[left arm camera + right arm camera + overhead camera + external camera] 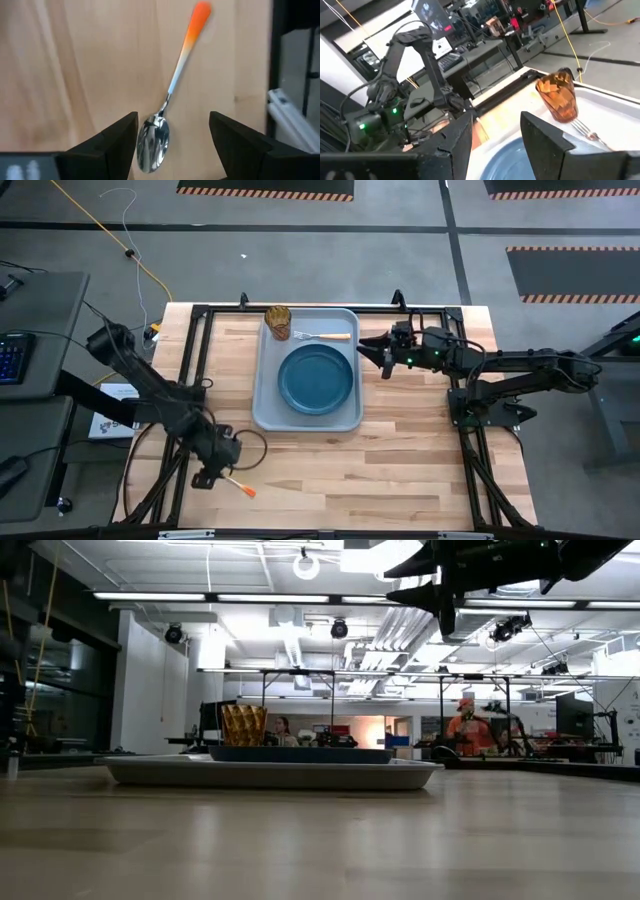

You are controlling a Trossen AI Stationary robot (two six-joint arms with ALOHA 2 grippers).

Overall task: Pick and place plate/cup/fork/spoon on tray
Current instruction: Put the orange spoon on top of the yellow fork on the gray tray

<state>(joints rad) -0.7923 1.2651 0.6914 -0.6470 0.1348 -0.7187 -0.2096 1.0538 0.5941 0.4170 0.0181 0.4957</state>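
Your two arms are matte black, built of jointed tubular links; the right gripper point(362, 348) carries small green indicator lights near its wrist; the left gripper point(172, 145) shows broad, angular black fingers point(117, 145); thin black cables loop beside the left arm.

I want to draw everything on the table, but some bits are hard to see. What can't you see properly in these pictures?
- Spoon: in the high view only its handle shows; the left gripper covers the bowl.
- Fork: in the low view it is hidden behind the tray edge; in the right wrist view only the tines show.
- Plate: cut off by the right gripper's fingers in its wrist view.
- Cup: whether anything is inside cannot be told.
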